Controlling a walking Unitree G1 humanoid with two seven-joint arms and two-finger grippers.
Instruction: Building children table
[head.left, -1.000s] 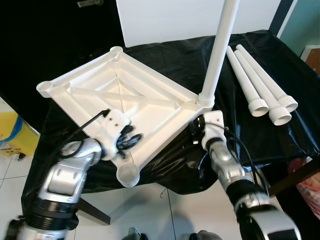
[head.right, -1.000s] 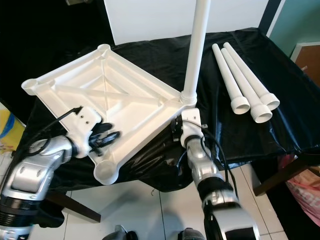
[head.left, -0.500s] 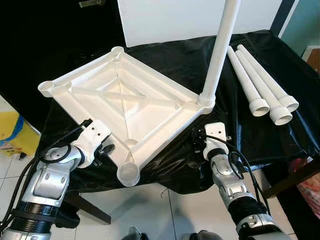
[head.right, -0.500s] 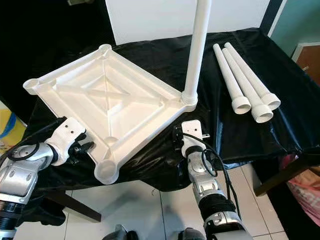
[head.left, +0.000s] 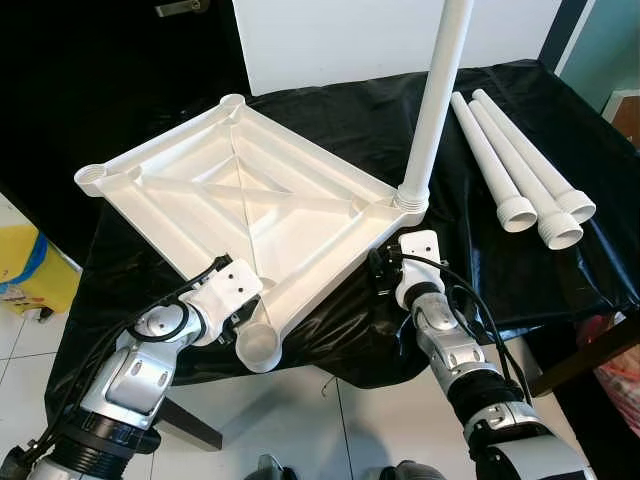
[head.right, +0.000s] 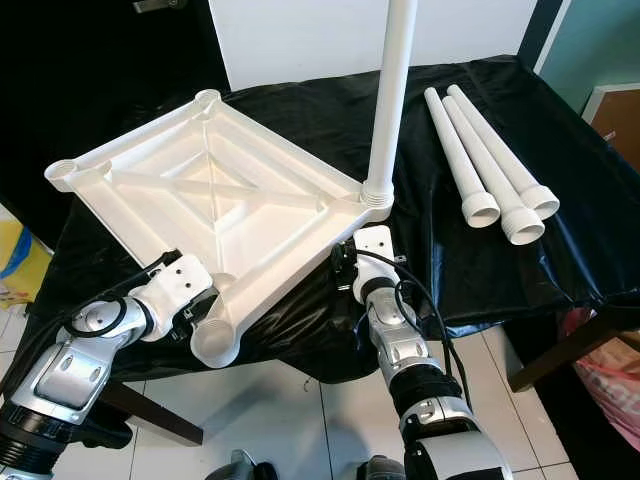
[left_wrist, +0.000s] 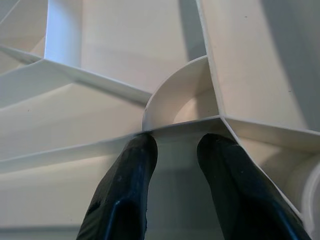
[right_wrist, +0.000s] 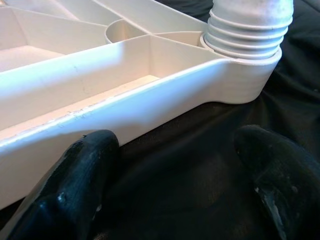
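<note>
At the counter's (head.left: 330, 110) left front edge, the left end effector (left_wrist: 172, 150) rests against the upturned white tabletop (head.left: 240, 195), just beside its empty front corner socket (head.left: 258, 347); in the left wrist view its two black fingers (left_wrist: 127, 175) stand slightly apart with their tips against an inner rib, nothing pinched between them. The tabletop lies underside-up on the black cloth, its front corner overhanging the counter's front edge. Moving right, one white leg (head.left: 432, 110) stands upright, screwed into the tabletop's right corner socket (head.left: 411, 200). Just below that corner, the right end effector (right_wrist: 180, 165) hovers at the counter's front edge with its fingers spread wide, the tabletop's rim in front of them and only cloth between them. Farther right, three loose legs (head.left: 520, 165) lie side by side near the counter's right edge, well apart from both arms. The risk from here, as I judge it, is that a push from either arm slides the tabletop on the slick cloth, so the overhanging corner tips off the counter or the single tall leg levers the tabletop over. No brand, label or writing can be read anywhere.
</note>
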